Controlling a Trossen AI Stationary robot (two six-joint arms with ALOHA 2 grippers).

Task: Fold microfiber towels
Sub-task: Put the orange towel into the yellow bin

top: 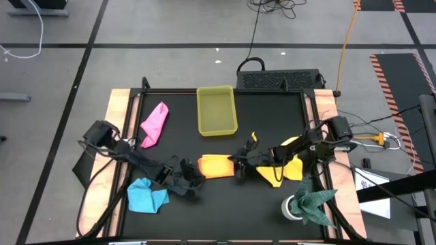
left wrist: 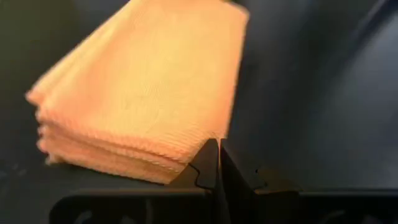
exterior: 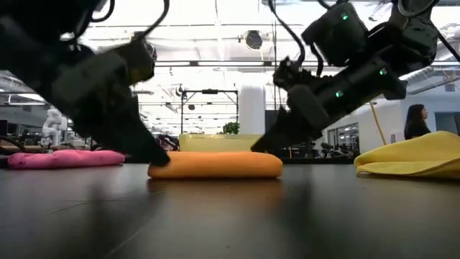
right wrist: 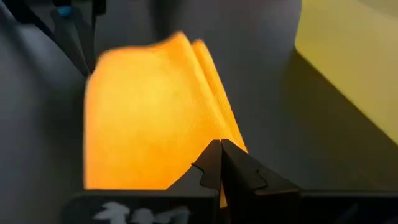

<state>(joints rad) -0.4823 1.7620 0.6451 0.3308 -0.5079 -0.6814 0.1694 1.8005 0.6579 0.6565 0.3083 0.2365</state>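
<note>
I have the orange towel (top: 216,166) folded into a thick flat pad near the table's centre, at about 6 o'clock from the tray (top: 216,111). My left gripper (top: 193,176) sits at the pad's 9 o'clock end, fingers pressed together with nothing between them; the left wrist view shows the tips meeting just at the stacked edge. My right gripper (top: 240,167) sits at the 3 o'clock end, also fully closed and empty, its tips touching or just over that edge. In the low view both come down to the table at either end of the pad.

I judge this fold is done or nearly so, and the step now is to square and flatten it. To do that well I would keep both tips low and closed, press evenly from each end so the layers stay aligned, and avoid dragging, since the soft cloth could slide on the black table (top: 266,109) and the stack could splay open. Then I would lift both straight up.

The yellow towel (top: 289,163) lies crumpled at 3 o'clock from the pad, under the right arm; the blue towel (top: 146,196) lies bunched at 8 o'clock; the pink towel (top: 154,124) lies at 10 o'clock. All three look unfolded yet.
</note>
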